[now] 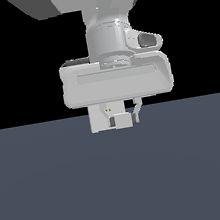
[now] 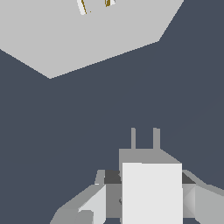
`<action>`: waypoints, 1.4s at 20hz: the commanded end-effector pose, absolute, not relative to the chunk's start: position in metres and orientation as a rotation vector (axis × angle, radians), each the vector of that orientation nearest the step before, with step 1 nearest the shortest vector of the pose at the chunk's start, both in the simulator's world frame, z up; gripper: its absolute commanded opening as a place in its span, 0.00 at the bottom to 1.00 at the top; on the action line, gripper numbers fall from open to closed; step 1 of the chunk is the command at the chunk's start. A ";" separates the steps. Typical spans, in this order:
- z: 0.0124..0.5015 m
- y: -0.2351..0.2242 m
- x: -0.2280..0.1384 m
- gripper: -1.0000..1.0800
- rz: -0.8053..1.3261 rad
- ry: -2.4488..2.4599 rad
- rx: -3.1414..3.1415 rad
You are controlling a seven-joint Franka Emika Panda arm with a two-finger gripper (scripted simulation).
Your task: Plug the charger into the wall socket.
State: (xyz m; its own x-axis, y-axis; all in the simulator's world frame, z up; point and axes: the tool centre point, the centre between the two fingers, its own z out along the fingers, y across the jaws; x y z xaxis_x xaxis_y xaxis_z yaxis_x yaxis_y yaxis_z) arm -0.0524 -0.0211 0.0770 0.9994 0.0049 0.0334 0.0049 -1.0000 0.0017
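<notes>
While the fingers [image 2: 100, 201] clamp the charger [image 2: 151, 192], its prongs point toward the wall socket [image 2: 87, 39] — apart, over the dark surface [image 1: 122, 181].

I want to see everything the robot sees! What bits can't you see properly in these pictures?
- Wall socket: in the exterior view the gripper and charger cover most of it.
- Wall socket: the wrist view's edge cuts it off, so its holes show only partly.
- Charger: the wrist view's edge cuts its body off.
- Charger prongs: not visible in the exterior view; the charger's body hides them.
</notes>
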 end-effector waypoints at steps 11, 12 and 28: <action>0.096 -0.020 -0.031 0.00 0.050 0.435 3.115; 0.096 -0.020 -0.030 0.00 0.050 0.455 3.112; 0.100 -0.018 -0.024 0.00 0.049 0.541 3.100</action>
